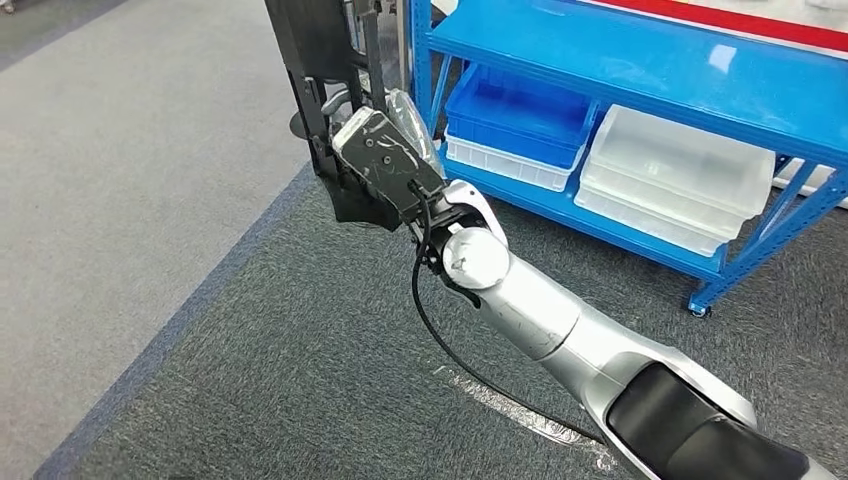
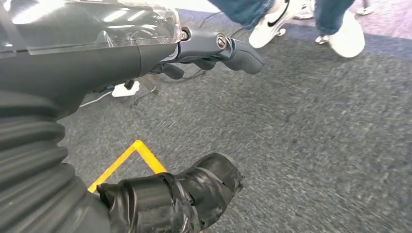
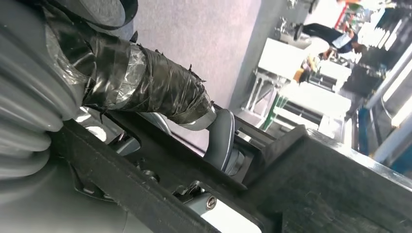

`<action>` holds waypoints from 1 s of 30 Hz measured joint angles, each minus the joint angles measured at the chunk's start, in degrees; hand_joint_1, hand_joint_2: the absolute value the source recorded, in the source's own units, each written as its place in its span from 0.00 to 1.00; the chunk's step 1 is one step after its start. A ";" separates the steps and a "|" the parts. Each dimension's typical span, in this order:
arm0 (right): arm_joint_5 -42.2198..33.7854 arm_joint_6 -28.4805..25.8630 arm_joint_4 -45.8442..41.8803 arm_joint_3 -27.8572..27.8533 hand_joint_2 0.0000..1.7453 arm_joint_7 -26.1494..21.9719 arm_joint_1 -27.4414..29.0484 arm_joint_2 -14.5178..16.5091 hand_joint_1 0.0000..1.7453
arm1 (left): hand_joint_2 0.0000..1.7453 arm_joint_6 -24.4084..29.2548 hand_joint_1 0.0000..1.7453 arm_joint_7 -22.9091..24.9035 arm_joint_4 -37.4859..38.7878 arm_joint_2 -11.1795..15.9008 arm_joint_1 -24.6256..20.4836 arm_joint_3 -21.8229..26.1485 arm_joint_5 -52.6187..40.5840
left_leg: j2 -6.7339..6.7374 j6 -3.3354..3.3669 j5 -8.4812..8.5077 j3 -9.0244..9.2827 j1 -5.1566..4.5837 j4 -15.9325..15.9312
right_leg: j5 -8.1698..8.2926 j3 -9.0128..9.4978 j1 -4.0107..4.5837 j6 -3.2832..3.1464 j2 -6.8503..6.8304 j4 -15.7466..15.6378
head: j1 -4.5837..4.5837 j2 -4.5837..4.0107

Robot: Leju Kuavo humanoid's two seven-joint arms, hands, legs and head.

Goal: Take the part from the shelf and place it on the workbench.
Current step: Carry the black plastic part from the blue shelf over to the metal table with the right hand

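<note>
The robot's right hand [image 1: 385,165] is lifted up beside the tall blue metal shelf [image 1: 640,75], and it holds the long black plastic part [image 1: 325,90] tight. The part stands almost upright in the hand, just beside the shelf's near corner post and off the shelf, up over the dark grey carpet [image 1: 300,370]. Close up from the right wrist, the thumb wrapped in black tape [image 3: 145,82] presses on one side of the part [image 3: 311,194], and a grey finger [image 3: 219,141] curls around it next to the thumb. On the shelf's low board sit a blue plastic bin [image 1: 520,115] stacked on a white one, and a clear plastic box [image 1: 670,175] lies just beside them, farther from the part. A light grey floor [image 1: 120,150] lies on the far side of the part from the shelf. The left hand [image 2: 145,97] hangs over the dark carpet with its fingers [image 2: 228,48] spread apart and nothing in them. Its thumb also wears black tape [image 2: 180,194]. Yellow tape [image 2: 128,160] makes a corner on the carpet under that hand. A person's white shoes [image 2: 350,34] stand on the carpet beyond the left hand's fingers.
</note>
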 joint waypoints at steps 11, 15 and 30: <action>-0.23 1.82 -2.58 -0.06 1.00 3.56 0.52 -4.73 1.00 | 1.00 0.01 0.00 -3.80 -0.05 -1.25 -0.04 2.09 0.77 | -7.21 2.83 1.15 -0.01 -0.03 -1.29 | -5.73 -6.86 0.28 1.49 5.69 14.25 | 0.58 0.00; -0.26 2.86 -3.27 -0.03 1.00 3.66 -0.25 -5.15 1.00 | 1.00 0.02 0.00 -5.96 -0.07 -1.46 -0.26 3.43 1.11 | -10.35 2.43 0.91 -0.98 -0.06 -0.04 | 0.28 -1.52 -0.03 0.93 9.79 1.79 | 0.53 0.00; 2.16 3.62 -4.55 0.62 1.00 4.51 -3.29 -5.90 1.00 | 1.00 0.07 0.00 -3.64 -0.13 -1.73 -0.54 5.51 -2.20 | -0.93 -1.00 1.22 -2.79 0.70 1.93 | -0.42 0.92 -0.54 0.92 0.10 -0.58 | -0.64 0.00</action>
